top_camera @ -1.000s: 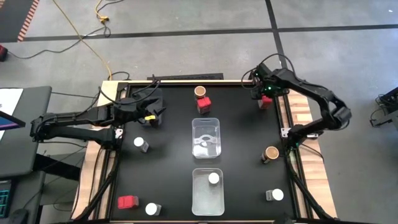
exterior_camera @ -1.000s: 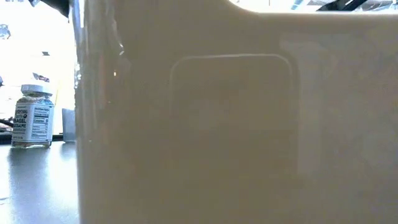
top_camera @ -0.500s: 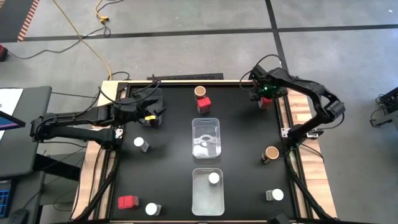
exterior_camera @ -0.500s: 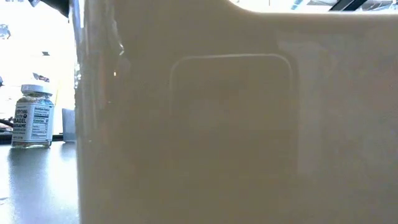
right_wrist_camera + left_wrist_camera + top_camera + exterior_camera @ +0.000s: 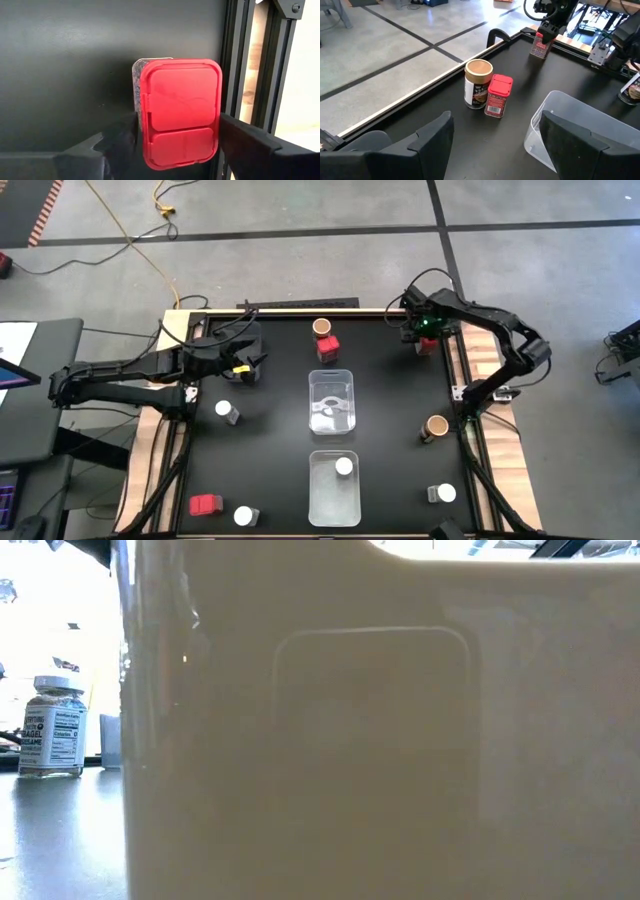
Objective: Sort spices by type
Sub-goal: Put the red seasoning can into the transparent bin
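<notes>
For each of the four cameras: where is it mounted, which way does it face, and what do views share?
High: overhead, straight down; both arms, black table.
Low: table height; clear tub blocks it, white-lidded jar beside; no arm.
Left wrist: past open left hand toward brown-topped jar.
Right wrist: down on red box, right hand open around it.
Shared: left wrist also shows that box.

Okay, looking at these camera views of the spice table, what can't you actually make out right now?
- Low view: a pale tub wall fills the picture and hides nearly the whole table; only one labelled jar shows.
- High view: the right gripper covers most of the red spice box.
- High view: labels are too small to read.
</notes>
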### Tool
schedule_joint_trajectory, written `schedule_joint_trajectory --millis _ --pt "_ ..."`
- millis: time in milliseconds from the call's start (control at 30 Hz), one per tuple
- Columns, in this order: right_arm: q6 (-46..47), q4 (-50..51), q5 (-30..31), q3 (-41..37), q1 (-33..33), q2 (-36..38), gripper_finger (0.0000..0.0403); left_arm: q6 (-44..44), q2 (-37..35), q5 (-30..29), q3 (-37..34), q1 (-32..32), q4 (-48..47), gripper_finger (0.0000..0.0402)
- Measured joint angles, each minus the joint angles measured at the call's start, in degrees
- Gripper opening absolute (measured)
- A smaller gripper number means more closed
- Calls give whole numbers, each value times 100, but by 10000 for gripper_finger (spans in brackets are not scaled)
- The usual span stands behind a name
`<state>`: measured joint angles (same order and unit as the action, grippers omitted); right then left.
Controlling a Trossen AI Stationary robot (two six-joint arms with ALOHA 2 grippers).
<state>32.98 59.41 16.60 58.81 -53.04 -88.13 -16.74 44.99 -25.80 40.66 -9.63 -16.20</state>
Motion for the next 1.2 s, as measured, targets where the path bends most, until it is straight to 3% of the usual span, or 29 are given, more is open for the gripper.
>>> schedule_joint_trajectory --millis 467,733,1033,1200 --pt "17 19 7 11 2 -195 237 -46 0 -2 0 0 -3 281" --pt "-99 34 -12 -17 35 -39 237 -43 0 -2 0 0 -8 281" --pt "-538 -129 -143 -17 392 1088 238 62 0 -4 0 0 -7 281" --pt "-977 -708 -691 122 889 1905 238 77 0 -4 0 0 -7 281"
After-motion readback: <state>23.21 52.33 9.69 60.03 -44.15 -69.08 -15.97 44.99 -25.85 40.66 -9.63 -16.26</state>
